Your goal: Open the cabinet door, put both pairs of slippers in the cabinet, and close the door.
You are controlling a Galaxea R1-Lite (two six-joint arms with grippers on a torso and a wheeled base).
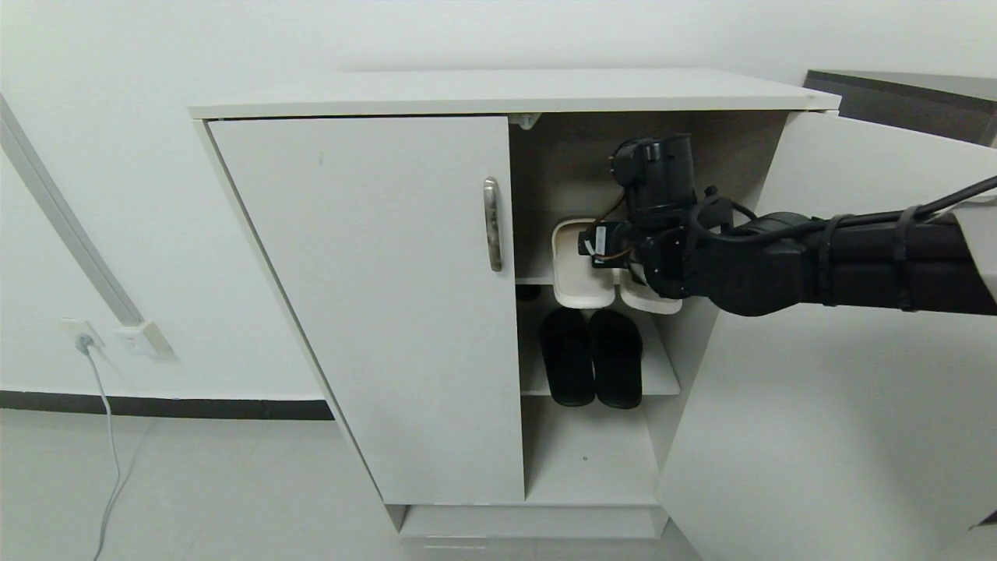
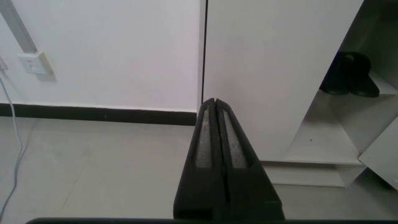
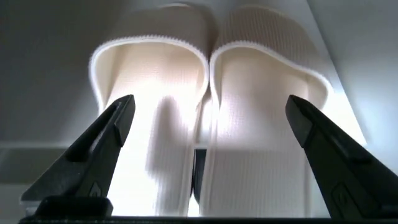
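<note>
My right gripper (image 3: 210, 104) is spread wide, holding nothing, flanking the white slippers (image 3: 155, 143) on the cabinet's (image 1: 506, 89) upper shelf (image 1: 533, 276) — light, soft, squashy, so I'd pinch the pair together at the heels — left gripper (image 2: 214, 134) closed, empty

A plain white wall (image 1: 156, 117) spreads well to the left of the right gripper (image 1: 598, 248). On it a flat white cable duct (image 1: 70, 234) slants down to a white rectangular wall box (image 1: 144, 340), with a white socket (image 1: 78, 333) just beside it, both lower than that gripper and far to its left. A thin grey cable (image 1: 109, 436) hangs from the socket to the pale grey tiled floor (image 1: 195, 491), which lies beneath the left gripper (image 2: 215, 102). A black skirting strip (image 1: 156, 407) lines the wall's foot.
</note>
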